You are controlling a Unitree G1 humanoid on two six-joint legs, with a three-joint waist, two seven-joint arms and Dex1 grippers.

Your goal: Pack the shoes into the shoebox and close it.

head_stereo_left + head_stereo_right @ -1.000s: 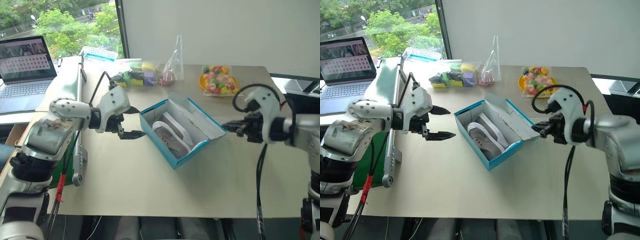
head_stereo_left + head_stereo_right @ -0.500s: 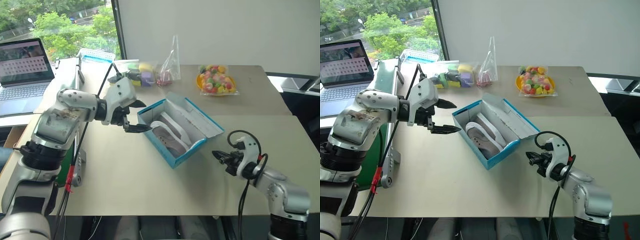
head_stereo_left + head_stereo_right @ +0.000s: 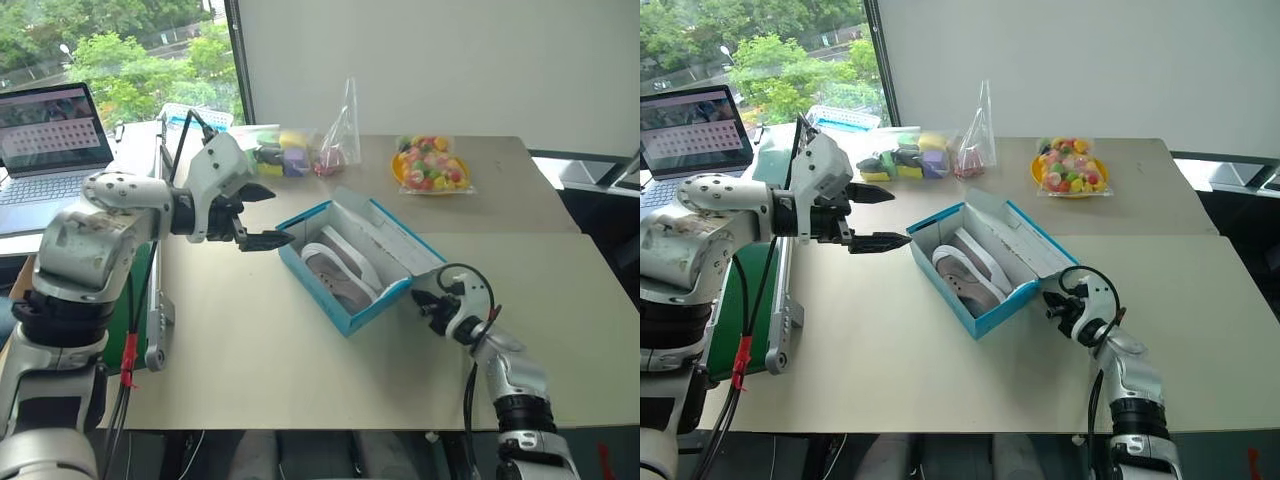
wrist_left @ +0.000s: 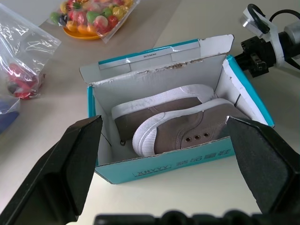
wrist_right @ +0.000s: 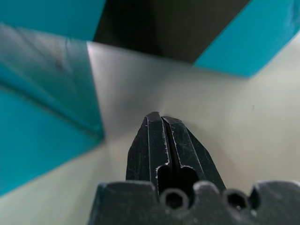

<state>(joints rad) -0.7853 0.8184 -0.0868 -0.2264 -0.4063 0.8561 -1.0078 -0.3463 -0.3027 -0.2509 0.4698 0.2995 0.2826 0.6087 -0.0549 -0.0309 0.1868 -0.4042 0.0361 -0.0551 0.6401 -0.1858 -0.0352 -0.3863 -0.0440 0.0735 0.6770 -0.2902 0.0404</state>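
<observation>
At the middle of the surface sits the shoebox, lid up, with both shoes inside. At its nine o'clock hangs the left hand, fingers spread wide and empty. At its four o'clock, low by the box's corner, the right hand is clenched on nothing.

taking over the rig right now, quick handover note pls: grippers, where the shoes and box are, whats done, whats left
Left gripper: open, holding nothing, just off the shoebox's left end.
Right gripper: shut, empty, low at the table, under the edge of the open lid.
Shoes: both inside the box, side by side.
Done: shoes are packed.
Left: swing the lid over and close the box.
</observation>
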